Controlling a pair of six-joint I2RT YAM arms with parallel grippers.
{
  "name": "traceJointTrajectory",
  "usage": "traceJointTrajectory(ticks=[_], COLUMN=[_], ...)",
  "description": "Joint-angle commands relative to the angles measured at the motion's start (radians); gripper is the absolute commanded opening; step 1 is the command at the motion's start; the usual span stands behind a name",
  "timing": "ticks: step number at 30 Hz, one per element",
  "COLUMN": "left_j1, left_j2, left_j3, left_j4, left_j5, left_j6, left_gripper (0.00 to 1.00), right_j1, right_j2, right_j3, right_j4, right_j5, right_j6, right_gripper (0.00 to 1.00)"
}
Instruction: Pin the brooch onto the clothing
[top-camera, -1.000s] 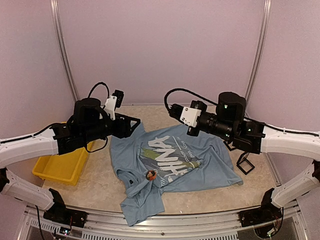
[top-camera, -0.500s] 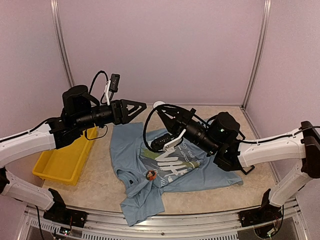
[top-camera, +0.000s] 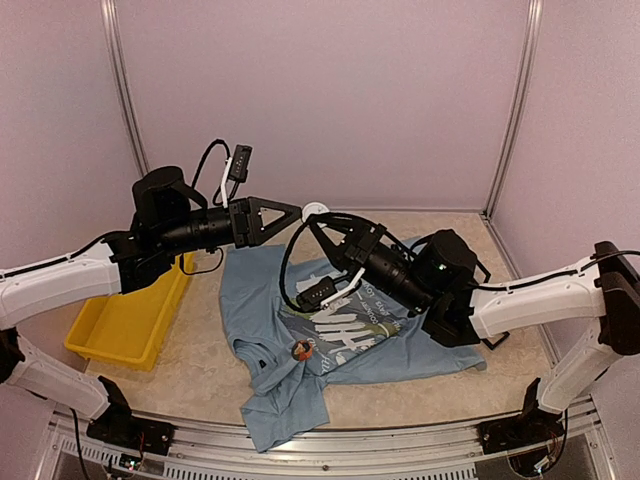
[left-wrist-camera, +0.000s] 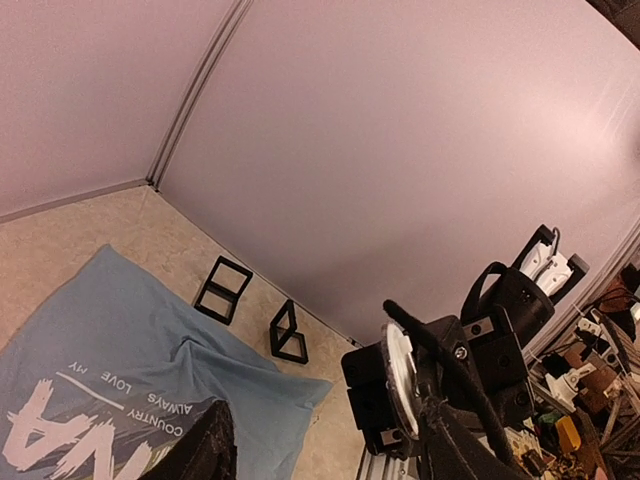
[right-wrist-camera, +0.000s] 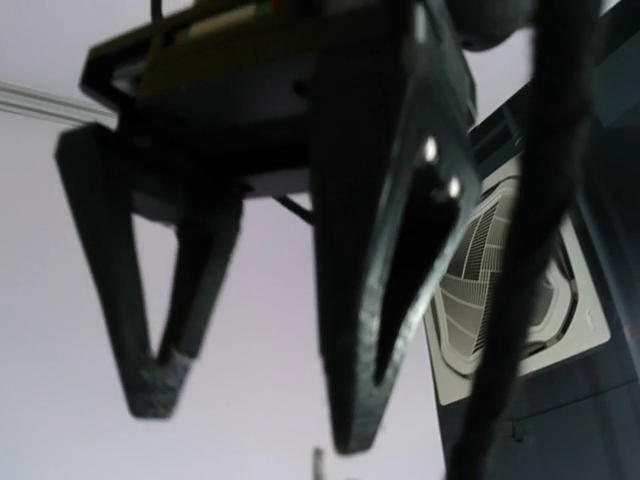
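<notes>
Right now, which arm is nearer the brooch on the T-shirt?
Right. The right arm reaches over the CHINA print of the T-shirt, just beyond the brooch. The left arm hangs by its far left corner, farther off.

T-shirt (top-camera: 265, 300) lettering (top-camera: 345, 340) partly hidden under right arm (top-camera: 400, 275), just behind right pincer (top-camera: 318, 225). Brooch (top-camera: 300, 349), nearer than pincer, too small to resolve detail.

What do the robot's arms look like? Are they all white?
Not all white. The left arm and right arm have smooth white tubes near the bases, then chunky black parts, ending in black triangle-shaped jaws. Black cables loop over them.
</notes>
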Motion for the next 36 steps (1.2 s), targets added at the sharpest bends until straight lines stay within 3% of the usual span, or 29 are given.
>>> traceJointTrajectory(ticks=[1,13,19,20,22,27,29,33,36], left_j1=[-0.01,-0.013,-0.012,-0.011,-0.01,0.002,0.004,0.002,0.002], left_j2=[0.019,0.036,0.063,0.067,0.07,0.057,0.054,0.058,0.061], left_j3=[0.039,0.045,0.067,0.069,0.074,0.06,0.057,0.061,0.063], left_j4=[0.04,0.034,-0.017,-0.019,-0.033,-0.046,-0.046,-0.044,-0.046], left_j5=[0.044,0.093,0.146,0.155,0.161,0.16,0.168,0.199,0.227], left_j6=[0.002,0.017,0.036,0.036,0.041,0.037,0.035,0.036,0.041], left_gripper=[0.54,0.02,0.0,0.04,0.21,0.25,0.21,0.0,0.0], right_j1=[0.018,0.021,0.021,0.022,0.021,0.021,0.021,0.021,0.021], right_j2=[0.017,0.04,0.041,0.041,0.044,0.047,0.049,0.054,0.061], right_j3=[-0.004,0.017,0.031,0.032,0.033,0.029,0.03,0.033,0.038], right_j4=[0.009,0.014,0.009,0.01,0.02,0.033,0.035,0.038,0.05], right_j5=[-0.008,0.003,0.0,0.002,0.004,0.007,0.007,0.006,0.005], right_j6=[-0.035,-0.044,-0.042,-0.044,-0.05,-0.071,-0.071,-0.075,-0.077], right_gripper=[0.0,0.0,0.0,0.0,0.0,0.0,0.0,0.0,0.0])
